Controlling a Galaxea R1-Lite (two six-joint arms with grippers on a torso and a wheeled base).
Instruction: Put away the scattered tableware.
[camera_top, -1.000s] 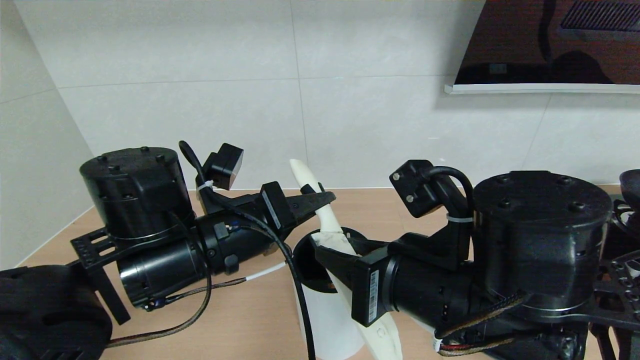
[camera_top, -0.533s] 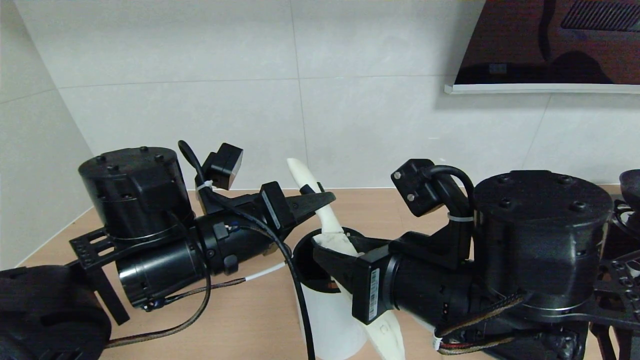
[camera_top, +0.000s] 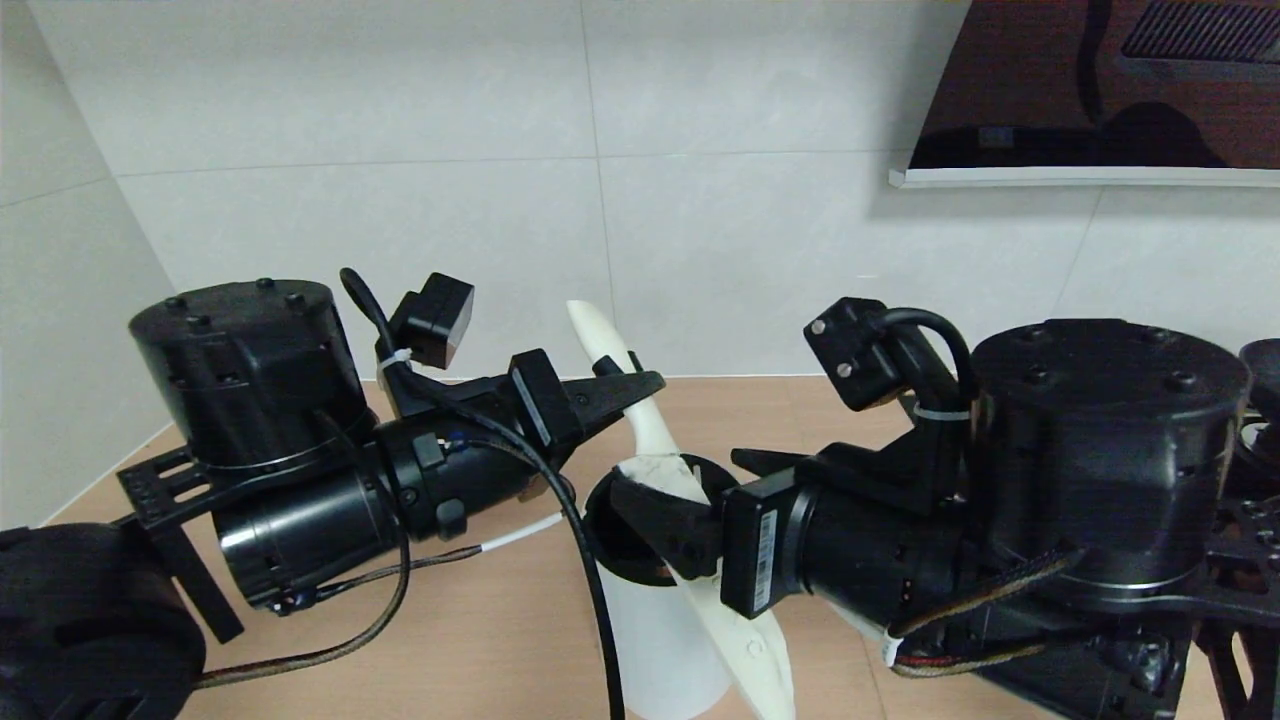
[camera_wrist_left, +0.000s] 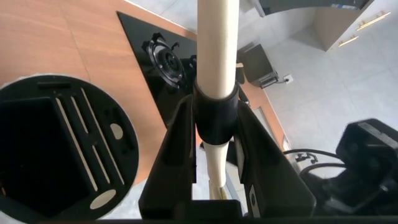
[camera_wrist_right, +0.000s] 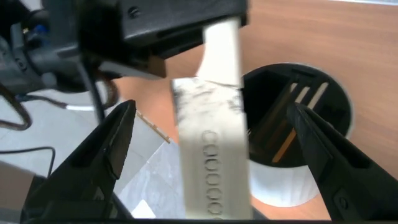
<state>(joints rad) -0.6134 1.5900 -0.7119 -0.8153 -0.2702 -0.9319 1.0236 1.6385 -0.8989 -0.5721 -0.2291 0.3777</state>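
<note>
Left wrist view: cream utensil (camera_wrist_left: 216, 37) tight between left jaws

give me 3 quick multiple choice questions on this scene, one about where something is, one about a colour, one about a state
1. Where does the utensil holder stand?
A. on the stove
B. on the wooden counter, under the two end effectors
C. on a wall shelf

2. What colour is the knife?
A. cream
B. red
C. blue

3. How is the right end effector?
A. shut on the knife
B. shut on the holder's rim
C. open, one finger on each side of the knife

Answers:
1. B: the head view shows its white body resting on the counter below both end effectors.
2. A: the knife is pale cream in all three views.
3. C: in the right wrist view its fingers stand wide apart, while the left end effector clamps the handle.
</note>
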